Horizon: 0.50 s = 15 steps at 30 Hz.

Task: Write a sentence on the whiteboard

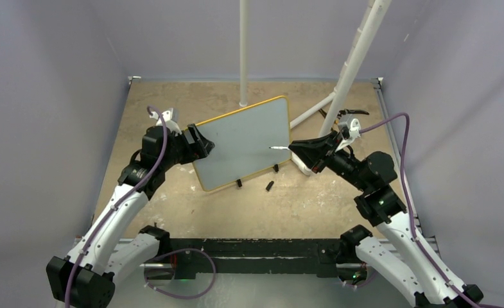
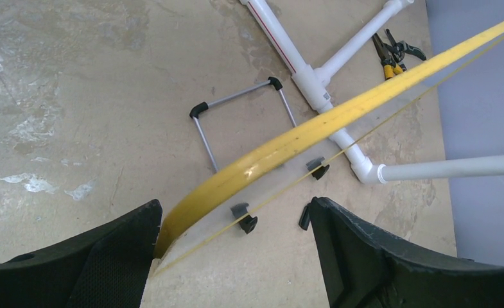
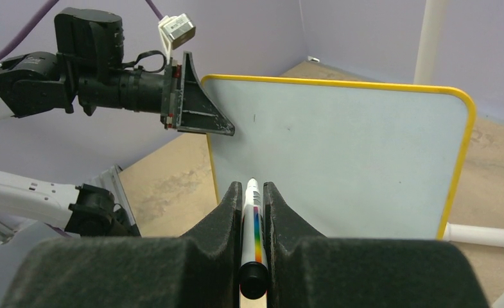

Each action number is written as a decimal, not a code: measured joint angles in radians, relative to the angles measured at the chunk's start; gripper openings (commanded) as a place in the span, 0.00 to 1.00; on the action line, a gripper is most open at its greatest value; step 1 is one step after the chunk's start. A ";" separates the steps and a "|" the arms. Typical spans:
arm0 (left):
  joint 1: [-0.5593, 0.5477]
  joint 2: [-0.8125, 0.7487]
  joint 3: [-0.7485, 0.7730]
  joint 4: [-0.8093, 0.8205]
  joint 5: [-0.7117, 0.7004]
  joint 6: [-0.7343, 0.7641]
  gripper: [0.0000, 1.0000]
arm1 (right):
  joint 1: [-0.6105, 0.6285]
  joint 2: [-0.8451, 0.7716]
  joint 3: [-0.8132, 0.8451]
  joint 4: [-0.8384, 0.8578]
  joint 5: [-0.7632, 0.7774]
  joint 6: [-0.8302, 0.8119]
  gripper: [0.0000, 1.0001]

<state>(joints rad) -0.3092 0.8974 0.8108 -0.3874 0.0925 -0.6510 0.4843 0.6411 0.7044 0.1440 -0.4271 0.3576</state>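
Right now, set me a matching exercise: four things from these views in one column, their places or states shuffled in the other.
1 whiteboard
2 marker
3 left fingers
4 pliers

a gripped between the right fingers
b lying beside the white pipes
c propped up, yellow-framed
d open, straddling the board's edge

Pairs: 1-c, 2-a, 3-d, 4-b

Pale, yellow-framed whiteboard (image 1: 243, 144), upright with backward slant

Pale lilac walls (image 1: 43, 96) enclose a scuffed tan tabletop (image 1: 313, 205) with white pipe posts (image 1: 243, 51) standing at its far side.
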 measured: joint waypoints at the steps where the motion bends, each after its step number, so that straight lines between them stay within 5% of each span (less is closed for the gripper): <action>1: -0.008 0.006 -0.002 0.005 -0.008 -0.003 0.84 | 0.000 0.000 0.000 0.000 0.000 0.000 0.00; 15: -0.104 0.049 -0.008 0.043 -0.078 -0.008 0.91 | 0.000 0.000 -0.009 0.005 0.010 0.000 0.00</action>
<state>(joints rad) -0.4133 0.9463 0.8032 -0.3443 0.0143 -0.6590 0.4843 0.6411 0.6956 0.1493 -0.4168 0.3573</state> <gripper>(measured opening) 0.887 0.123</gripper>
